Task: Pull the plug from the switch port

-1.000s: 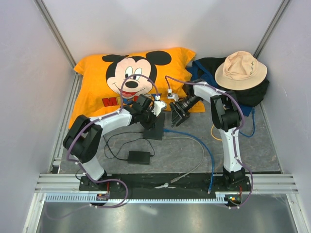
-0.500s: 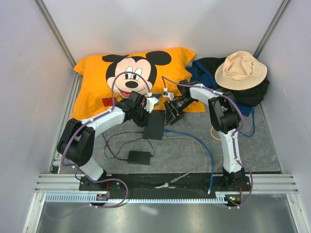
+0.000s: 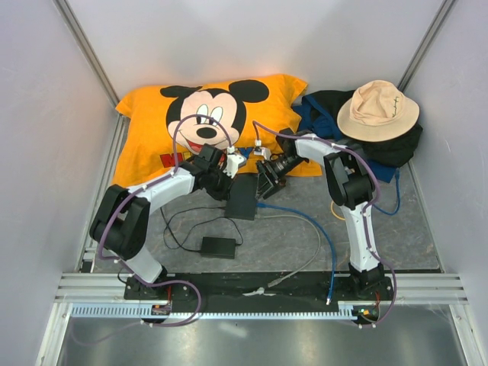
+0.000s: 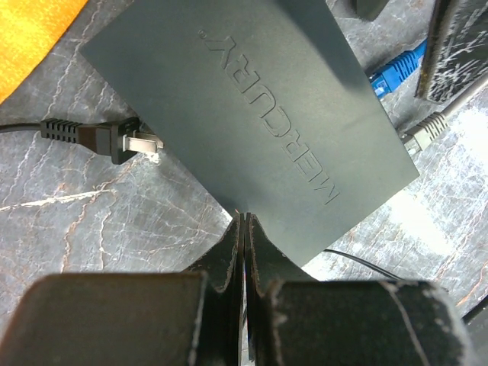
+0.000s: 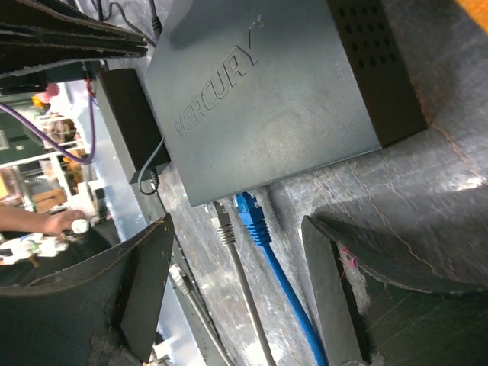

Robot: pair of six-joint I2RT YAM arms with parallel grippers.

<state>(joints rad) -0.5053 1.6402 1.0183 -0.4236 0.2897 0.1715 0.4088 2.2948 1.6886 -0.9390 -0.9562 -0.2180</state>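
The switch [image 3: 244,200] is a flat black box lying on the grey table. In the right wrist view a blue plug [image 5: 252,217] and a grey plug [image 5: 223,221] sit in ports along the near edge of the switch [image 5: 267,91]. My right gripper [image 5: 236,284] is open, with its fingers on either side of both cables just short of the plugs. My left gripper [image 4: 244,219] is shut, empty, with its tips pressed on the near corner of the switch [image 4: 252,114]. In the top view my left gripper [image 3: 231,181] and my right gripper [image 3: 264,183] flank the switch.
An orange Mickey Mouse pillow [image 3: 206,122] lies behind the switch. A tan hat [image 3: 377,110] rests on dark cloth [image 3: 396,149] at the back right. A small power brick [image 3: 218,246] with thin cord lies nearer. A two-prong plug [image 4: 107,139] lies beside the switch.
My right gripper has moved left to the switch's port edge and its jaws have narrowed a little. My left arm has drawn back a little and its shut gripper has shifted left onto the switch's corner.
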